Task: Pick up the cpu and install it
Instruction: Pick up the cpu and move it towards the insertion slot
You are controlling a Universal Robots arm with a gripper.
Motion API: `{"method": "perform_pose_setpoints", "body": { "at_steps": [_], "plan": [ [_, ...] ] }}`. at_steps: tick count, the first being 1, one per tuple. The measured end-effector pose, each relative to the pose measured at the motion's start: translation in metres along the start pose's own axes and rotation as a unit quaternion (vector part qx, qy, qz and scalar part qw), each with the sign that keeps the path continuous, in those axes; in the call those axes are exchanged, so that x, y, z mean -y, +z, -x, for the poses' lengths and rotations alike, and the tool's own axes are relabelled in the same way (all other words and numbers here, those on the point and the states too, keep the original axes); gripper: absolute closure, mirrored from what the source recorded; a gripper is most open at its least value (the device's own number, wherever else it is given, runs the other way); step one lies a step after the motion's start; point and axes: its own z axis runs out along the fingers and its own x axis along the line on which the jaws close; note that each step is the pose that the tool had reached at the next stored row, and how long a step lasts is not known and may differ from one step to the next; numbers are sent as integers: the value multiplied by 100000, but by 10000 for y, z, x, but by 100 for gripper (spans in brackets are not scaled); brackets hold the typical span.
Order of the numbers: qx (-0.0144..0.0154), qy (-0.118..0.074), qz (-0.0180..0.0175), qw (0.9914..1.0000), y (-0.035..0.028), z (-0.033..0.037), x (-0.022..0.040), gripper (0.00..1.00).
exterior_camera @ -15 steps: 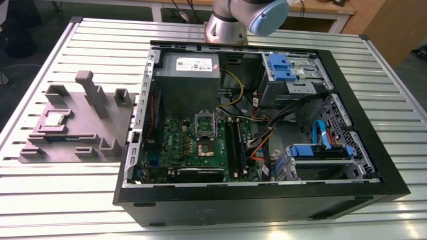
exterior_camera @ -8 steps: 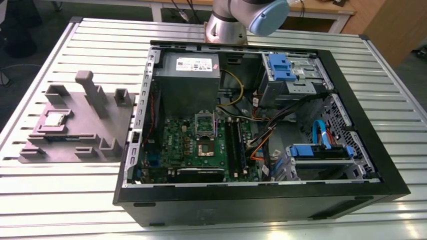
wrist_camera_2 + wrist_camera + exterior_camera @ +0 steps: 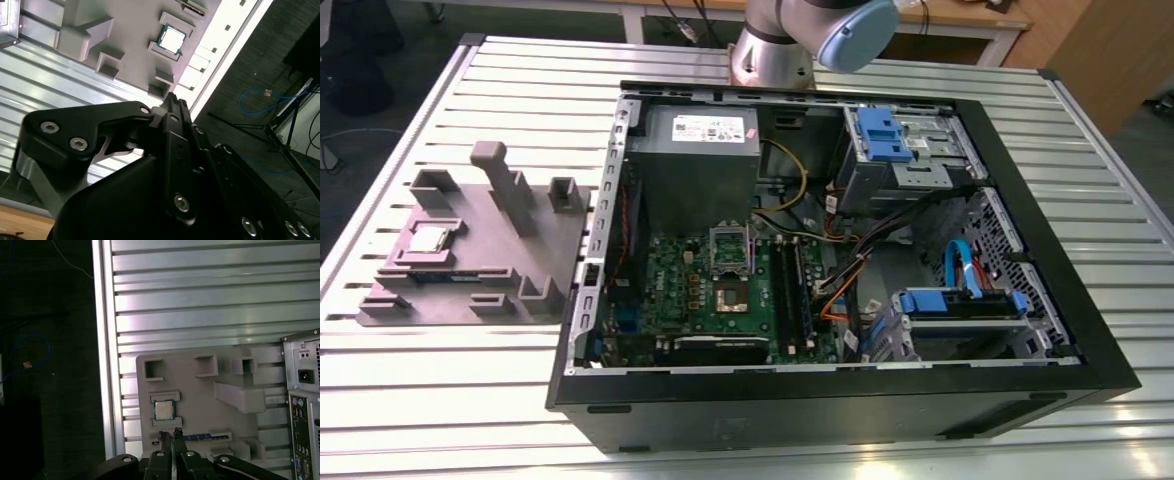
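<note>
Presently, the cpu (image 3: 427, 240) lay seated in a recess of the grey fixture (image 3: 550, 255) on the slatted table (image 3: 454, 400), beside the open computer case (image 3: 854, 410). The gripper (image 3: 170, 432) had its fingers together, clear of the cpu.

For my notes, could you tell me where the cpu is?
The cpu sits in a recess of the grey holder at the exterior view's left, beside the computer case.

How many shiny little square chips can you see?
1. The cpu sits in a pocket of the grey holder on the table, to the exterior view's left of the computer case. More could be hidden inside the case.
</note>
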Motion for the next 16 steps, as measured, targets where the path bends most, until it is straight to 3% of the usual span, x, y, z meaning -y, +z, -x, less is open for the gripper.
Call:
{"method": "perform_pose_setpoints", "body": {
  "at_steps": [3, 4, 8, 16],
  "plan": [
    [2, -1, -1, 100000, 0, -7, 1, 71],
    [2, -1, 1, 100000, 0, -10, 1, 71],
    [2, 0, 3, 100000, 1, -20, 2, 53],
    [3, -2, 1, 100000, 1, -39, 4, 53]
  ]
}}
